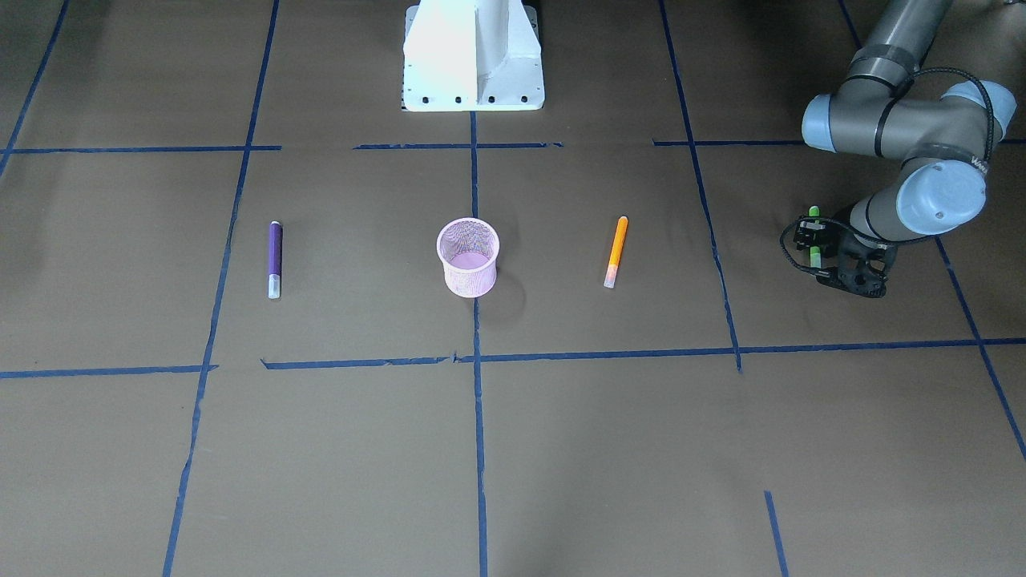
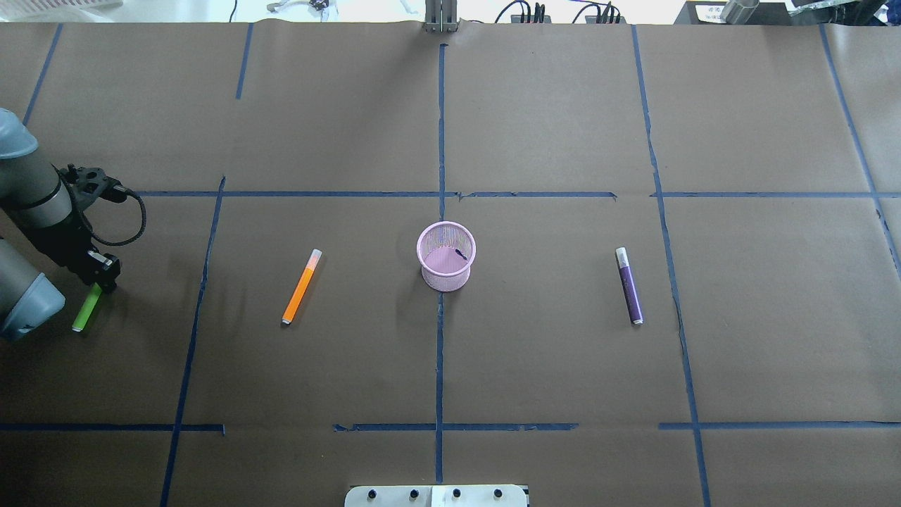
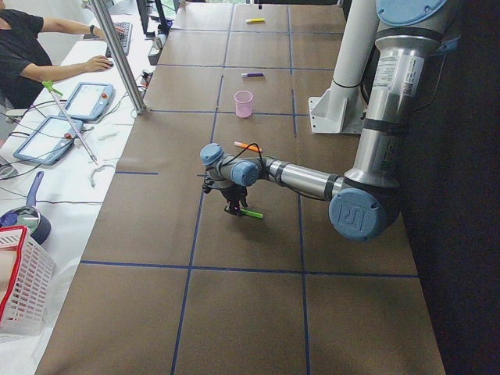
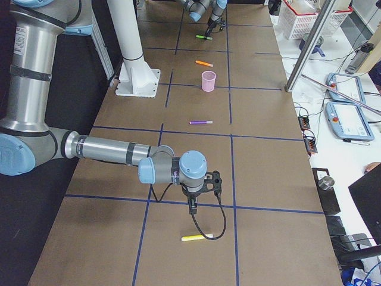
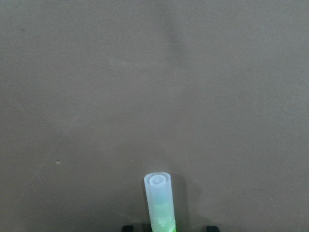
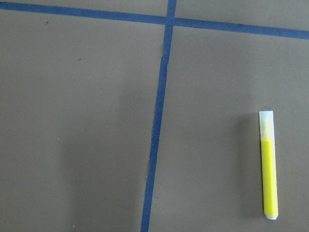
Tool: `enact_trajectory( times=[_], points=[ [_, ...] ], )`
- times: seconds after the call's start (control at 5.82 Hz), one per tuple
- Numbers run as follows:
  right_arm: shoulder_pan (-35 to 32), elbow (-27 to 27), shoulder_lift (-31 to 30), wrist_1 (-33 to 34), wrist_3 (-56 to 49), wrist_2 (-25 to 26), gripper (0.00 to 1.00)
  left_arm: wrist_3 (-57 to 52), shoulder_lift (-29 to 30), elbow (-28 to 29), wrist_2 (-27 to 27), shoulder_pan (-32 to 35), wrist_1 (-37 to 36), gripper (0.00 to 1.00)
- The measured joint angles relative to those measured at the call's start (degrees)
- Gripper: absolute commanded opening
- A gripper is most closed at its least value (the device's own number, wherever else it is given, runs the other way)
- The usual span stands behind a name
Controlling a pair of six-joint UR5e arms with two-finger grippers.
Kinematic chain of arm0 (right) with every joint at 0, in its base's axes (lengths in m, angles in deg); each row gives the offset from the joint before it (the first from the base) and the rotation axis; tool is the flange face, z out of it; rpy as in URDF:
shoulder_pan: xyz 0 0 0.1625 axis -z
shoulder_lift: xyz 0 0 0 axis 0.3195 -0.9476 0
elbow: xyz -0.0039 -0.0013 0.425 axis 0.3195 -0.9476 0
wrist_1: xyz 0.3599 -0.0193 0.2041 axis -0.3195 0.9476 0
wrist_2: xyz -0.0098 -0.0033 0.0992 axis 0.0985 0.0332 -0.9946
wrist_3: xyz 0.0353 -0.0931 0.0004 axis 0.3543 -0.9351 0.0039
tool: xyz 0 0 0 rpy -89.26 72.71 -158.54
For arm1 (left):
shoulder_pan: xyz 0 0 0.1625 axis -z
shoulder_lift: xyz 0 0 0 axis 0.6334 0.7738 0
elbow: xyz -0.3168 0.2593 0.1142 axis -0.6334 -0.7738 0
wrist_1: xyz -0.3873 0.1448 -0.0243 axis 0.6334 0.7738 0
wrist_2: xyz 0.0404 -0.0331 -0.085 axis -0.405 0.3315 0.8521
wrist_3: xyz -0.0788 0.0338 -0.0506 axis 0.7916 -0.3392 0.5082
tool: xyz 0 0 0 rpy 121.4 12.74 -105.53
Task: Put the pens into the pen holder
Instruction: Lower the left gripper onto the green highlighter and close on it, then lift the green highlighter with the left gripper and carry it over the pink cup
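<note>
At the overhead view's far left, the left arm (image 2: 39, 204) holds its jaws spread on either side of the green pen (image 2: 86, 310), which seems to lie on the surface (image 2: 563, 366), not yet pinched. They should close squarely on the barrel, lift it level, then carry it to the pink pen holder (image 2: 446, 257) at centre frame, between the orange pen (image 2: 301, 286) and the purple pen (image 2: 628, 286). Whether the right jaws are spread or closed, I cannot tell.

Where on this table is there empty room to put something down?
Bare room lies between pen holder and orange pen, between holder and purple pen, and in the squares nearer the robot base. Crowded where the left gripper is at the green pen.
</note>
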Motion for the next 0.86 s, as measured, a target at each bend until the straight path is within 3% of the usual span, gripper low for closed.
enact_trajectory(
  times=[0.86],
  points=[
    [0.0,-0.1,-0.1,0.0,0.0,0.0,1.0,0.2,2.0,-4.2,-0.2,1.0,0.3,0.0]
  ],
)
